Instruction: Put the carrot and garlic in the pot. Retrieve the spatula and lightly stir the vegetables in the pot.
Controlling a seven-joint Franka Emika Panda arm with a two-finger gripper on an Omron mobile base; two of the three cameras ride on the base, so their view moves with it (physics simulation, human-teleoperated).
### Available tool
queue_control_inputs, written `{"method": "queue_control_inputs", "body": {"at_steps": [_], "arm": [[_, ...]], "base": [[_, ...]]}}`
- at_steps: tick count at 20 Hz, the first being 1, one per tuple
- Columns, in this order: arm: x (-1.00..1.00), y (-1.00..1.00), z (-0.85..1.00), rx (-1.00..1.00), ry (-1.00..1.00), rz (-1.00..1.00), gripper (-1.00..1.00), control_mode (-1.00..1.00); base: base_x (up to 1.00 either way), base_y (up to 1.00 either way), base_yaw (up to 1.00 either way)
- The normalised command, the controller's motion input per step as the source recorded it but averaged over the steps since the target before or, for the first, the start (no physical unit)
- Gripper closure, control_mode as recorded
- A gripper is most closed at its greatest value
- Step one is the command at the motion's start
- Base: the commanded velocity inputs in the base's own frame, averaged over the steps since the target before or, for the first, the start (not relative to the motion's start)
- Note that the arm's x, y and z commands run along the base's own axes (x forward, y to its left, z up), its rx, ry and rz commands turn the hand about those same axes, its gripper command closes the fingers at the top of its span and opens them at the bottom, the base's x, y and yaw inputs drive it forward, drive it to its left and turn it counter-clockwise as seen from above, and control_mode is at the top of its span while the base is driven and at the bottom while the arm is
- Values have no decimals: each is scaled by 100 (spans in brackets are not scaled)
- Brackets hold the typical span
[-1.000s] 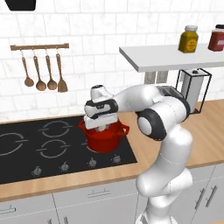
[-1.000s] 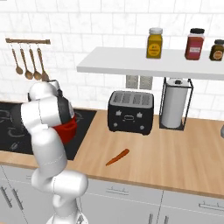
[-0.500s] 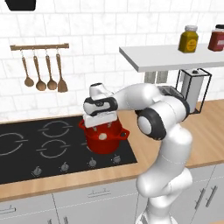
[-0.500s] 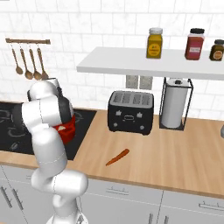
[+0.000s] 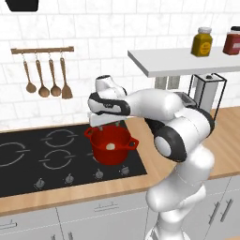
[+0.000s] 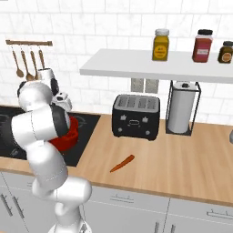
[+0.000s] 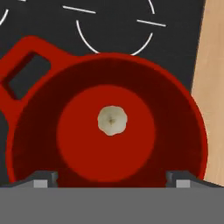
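The red pot stands on the black hob's right side, also seen from above and partly behind my arm. The whitish garlic lies loose in the middle of the pot's bottom. My gripper hangs just above the pot's rim, open, with nothing between its fingertips. The orange carrot lies on the wooden counter in front of the toaster, well right of the pot. The spatula hangs on the wall rail over the hob.
A black toaster and a paper towel holder stand at the counter's back. Above them is a shelf with jars. Wooden utensils hang on a wall rail over the hob.
The jaws have spread wide above the pot, and the garlic now rests free on the pot's bottom. The hand has lifted slightly.
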Motion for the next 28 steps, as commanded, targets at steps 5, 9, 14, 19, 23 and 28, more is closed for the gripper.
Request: {"method": "queue_control_inputs", "body": {"at_steps": [5,9,14,19,23,28], "arm": [[-70,-30,93,4,-8,-6,-100,-100],[-81,-76,36,1,3,-15,-100,-100],[-63,-94,0,0,15,-16,-100,-100],[-38,-98,-25,0,19,-18,-100,-100],[-21,-96,-41,0,16,-15,-100,-100],[-5,-100,-30,0,7,-14,-100,-100]], "base": [[0,0,0],[0,0,0],[0,0,0],[0,0,0],[0,0,0],[0,0,0]]}}
